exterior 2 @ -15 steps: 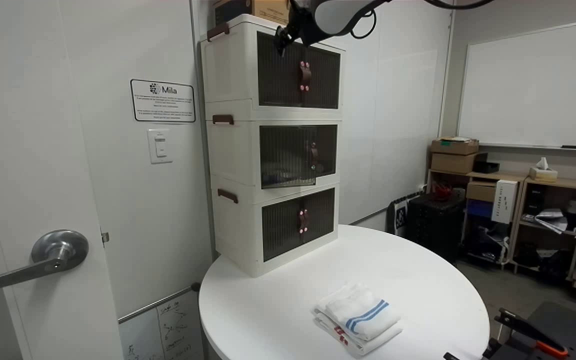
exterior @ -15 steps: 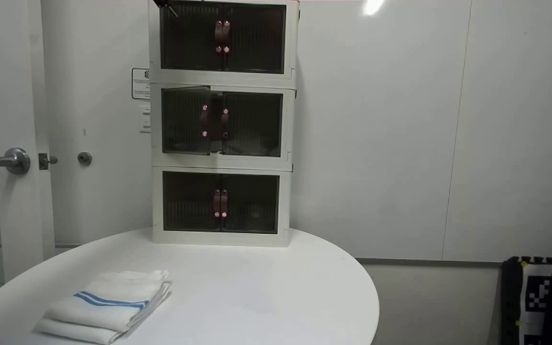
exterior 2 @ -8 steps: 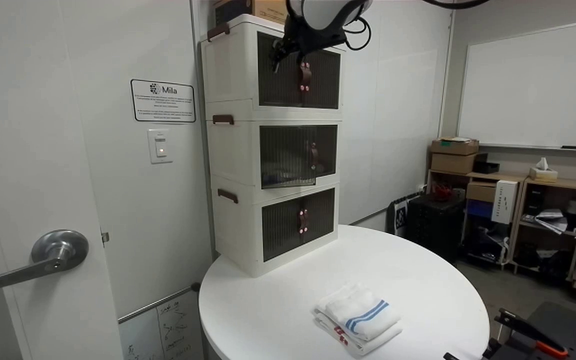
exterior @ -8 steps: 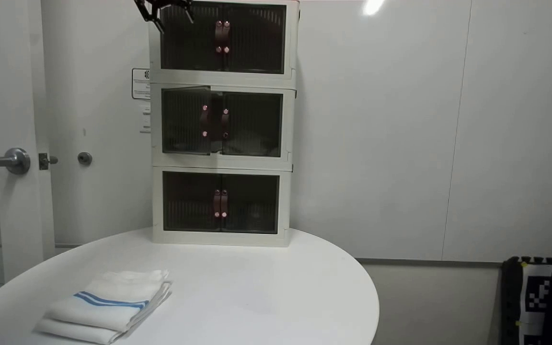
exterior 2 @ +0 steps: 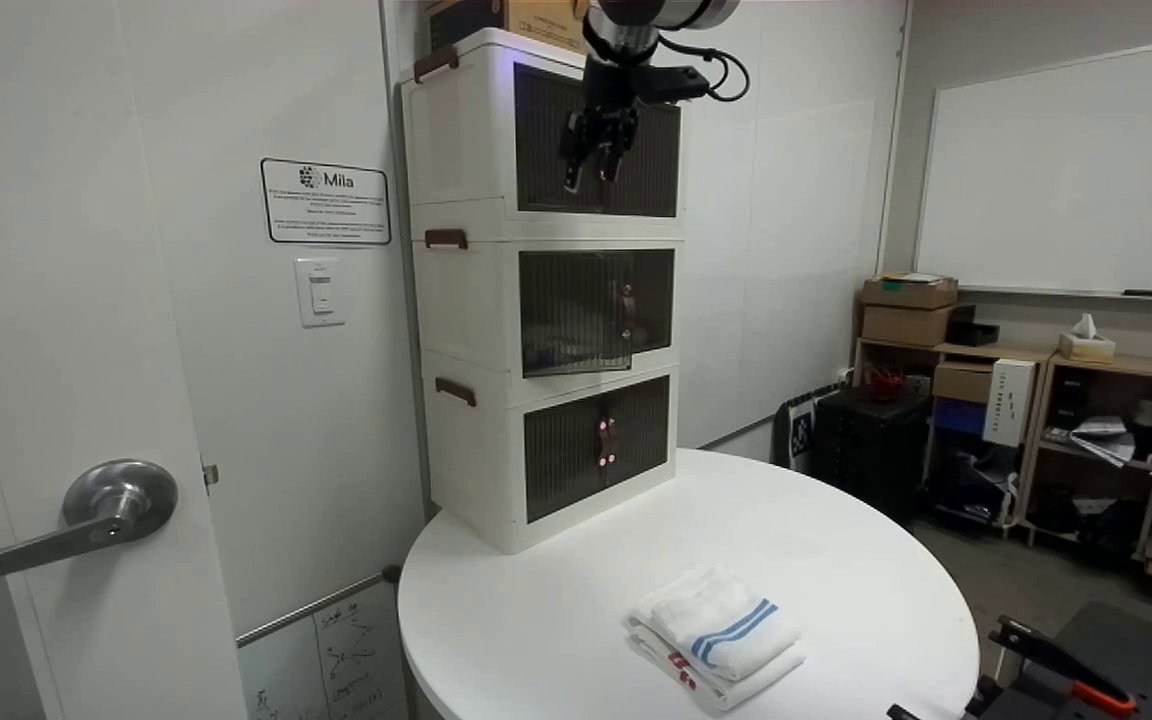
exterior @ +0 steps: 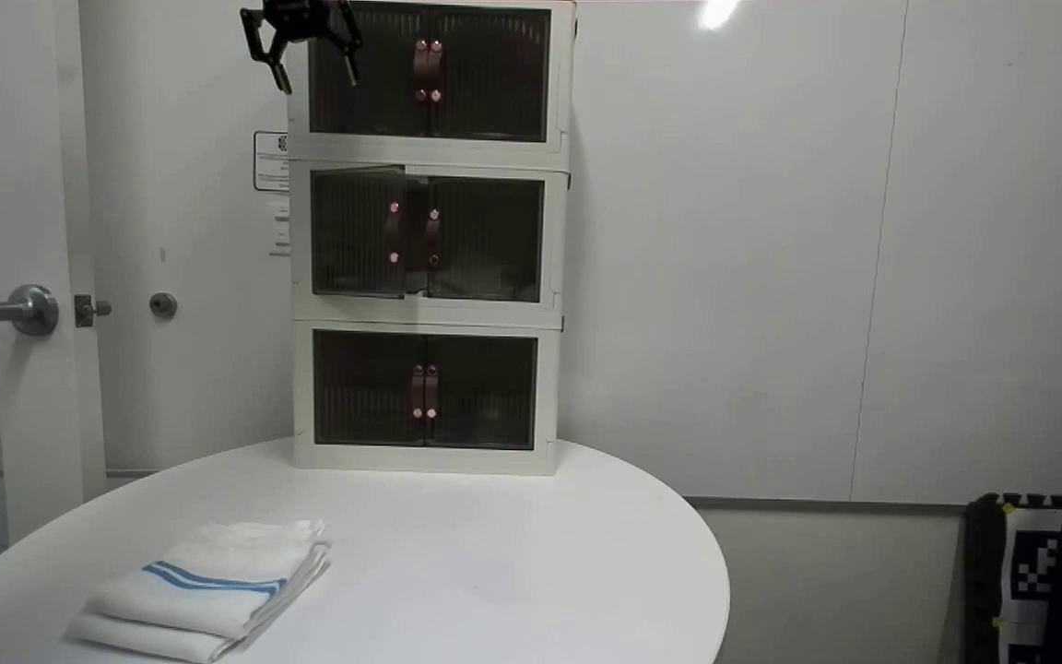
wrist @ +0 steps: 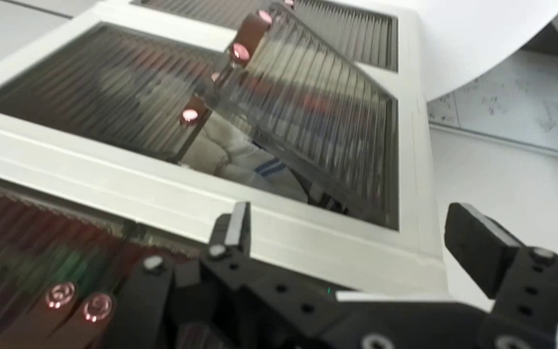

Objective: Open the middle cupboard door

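Exterior views, both of them, show a big white wall (exterior: 725, 277). To one side is a white room door (exterior 2: 46, 330). Low down there is a round white table (exterior: 494, 553). On it stand three white cupboards (exterior: 457, 311), piled one on top of the next. They all have two dark see-through doors with thin lines down them. The top pair (exterior: 494, 101) and the bottom pair (exterior: 494, 387) look closed. The middle cupboard door (exterior: 356, 235) on the side near the room door is partly open, its inner edge poking out. The door next to it (exterior: 494, 240) looks flat and closed.

In an exterior view the robot arm (exterior 2: 626, 38) hangs down from the top. At its end is the black gripper (exterior: 320, 87). It is up high in front of the top cupboard, apart from the open door. Its two fingers (wrist: 482, 247) are wide apart.

A folded white towel (exterior: 208, 581) with blue stripes lies on the table. In the wrist view, something pale and soft-looking (wrist: 255, 167) with blue stripes shows in the gap by the open door. That door has a little brown strap handle (wrist: 252, 36), held on with tiny shiny pink studs (wrist: 240, 52).
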Tool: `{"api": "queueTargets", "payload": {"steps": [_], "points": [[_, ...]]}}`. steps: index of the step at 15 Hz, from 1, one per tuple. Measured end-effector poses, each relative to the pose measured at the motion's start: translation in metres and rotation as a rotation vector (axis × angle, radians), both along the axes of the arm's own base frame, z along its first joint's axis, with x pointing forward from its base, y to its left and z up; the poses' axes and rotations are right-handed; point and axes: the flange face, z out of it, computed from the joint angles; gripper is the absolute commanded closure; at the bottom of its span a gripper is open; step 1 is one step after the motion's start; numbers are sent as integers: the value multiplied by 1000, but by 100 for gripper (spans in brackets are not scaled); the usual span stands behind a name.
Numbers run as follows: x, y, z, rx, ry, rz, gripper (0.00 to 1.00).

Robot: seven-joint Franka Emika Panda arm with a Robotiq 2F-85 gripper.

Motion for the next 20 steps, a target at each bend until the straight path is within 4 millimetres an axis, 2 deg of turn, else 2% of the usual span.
{"api": "queueTargets", "payload": {"steps": [5, 11, 15, 20], "points": [[6, -15, -40, -108, 273, 50, 0], [31, -24, -94, -303, 489, 207, 0], [49, -26, -100, -413, 481, 312, 0], [60, -27, -89, -459, 408, 388, 0]]}}
